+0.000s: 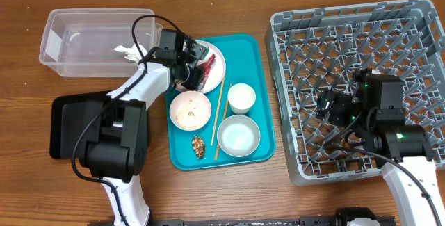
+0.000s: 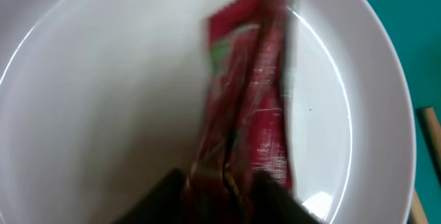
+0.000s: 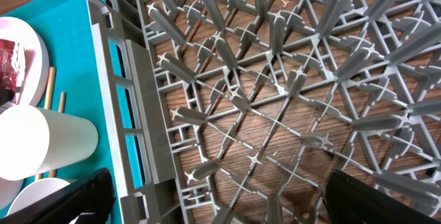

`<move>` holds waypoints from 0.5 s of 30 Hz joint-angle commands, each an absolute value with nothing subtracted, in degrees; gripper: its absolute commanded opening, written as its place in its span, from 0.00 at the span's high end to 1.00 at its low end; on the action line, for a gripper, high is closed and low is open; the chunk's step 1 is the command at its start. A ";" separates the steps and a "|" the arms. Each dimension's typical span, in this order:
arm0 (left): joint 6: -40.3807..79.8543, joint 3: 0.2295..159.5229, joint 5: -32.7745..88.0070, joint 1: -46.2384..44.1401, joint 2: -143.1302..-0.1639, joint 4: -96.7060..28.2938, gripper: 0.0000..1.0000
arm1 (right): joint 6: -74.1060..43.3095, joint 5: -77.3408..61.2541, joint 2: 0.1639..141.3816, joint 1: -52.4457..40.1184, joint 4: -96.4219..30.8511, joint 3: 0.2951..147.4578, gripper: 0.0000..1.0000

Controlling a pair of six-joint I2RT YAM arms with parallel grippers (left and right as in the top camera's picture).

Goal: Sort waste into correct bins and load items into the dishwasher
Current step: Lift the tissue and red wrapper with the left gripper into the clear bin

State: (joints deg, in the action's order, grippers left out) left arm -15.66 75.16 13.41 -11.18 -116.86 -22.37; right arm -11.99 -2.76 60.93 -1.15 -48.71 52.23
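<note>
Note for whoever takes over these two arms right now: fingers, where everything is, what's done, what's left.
Left gripper: fingers pinching the crumpled red-and-white wrapper on the round white plate. Right gripper: open, empty, above the grey plastic dish rack, no dishes visible.
Done: crumpled white tissue in the clear plastic tub.
Left: bin wrapper, rice grains in one small pale bowl, brown food scrap; then rack plate, that bowl, the other pale bowl, small white cup, wooden chopsticks, all on the teal tray.
</note>
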 commanded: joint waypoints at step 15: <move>-4.49 87.05 6.46 -7.33 -105.14 -22.70 0.96 | -12.25 -3.09 60.40 -0.89 -48.80 53.65 0.00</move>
State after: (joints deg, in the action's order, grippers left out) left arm -8.51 84.29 7.81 -9.50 -110.74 -22.76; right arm -11.99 -2.76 60.93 -1.15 -48.93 52.23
